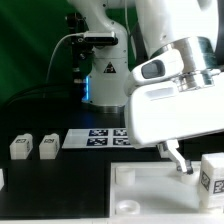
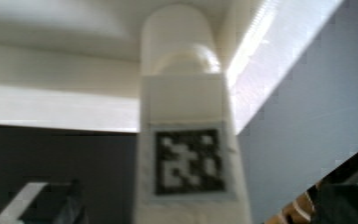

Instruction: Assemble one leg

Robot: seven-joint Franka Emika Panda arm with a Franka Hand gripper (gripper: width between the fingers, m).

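— Where's the leg now?

— The leg (image 1: 212, 173) stands upright at about four o'clock in the exterior view, tag toward us, by the tabletop (image 1: 135, 192). I can't make out whether it rests on it. The wrist view shows it close up, filling the middle, with its rounded end and tag plain.

— And the gripper?

— The gripper (image 1: 188, 167) hangs low over that leg, a finger on either side of it. One thin finger (image 1: 178, 160) shows and the other is hidden. The jaws are open, not clenched on the leg.

— Anything else out?

— Two spare legs (image 1: 33, 146) sit side by side at nine o'clock, well apart from it. The marker board (image 1: 100, 136) lies flat near the centre.
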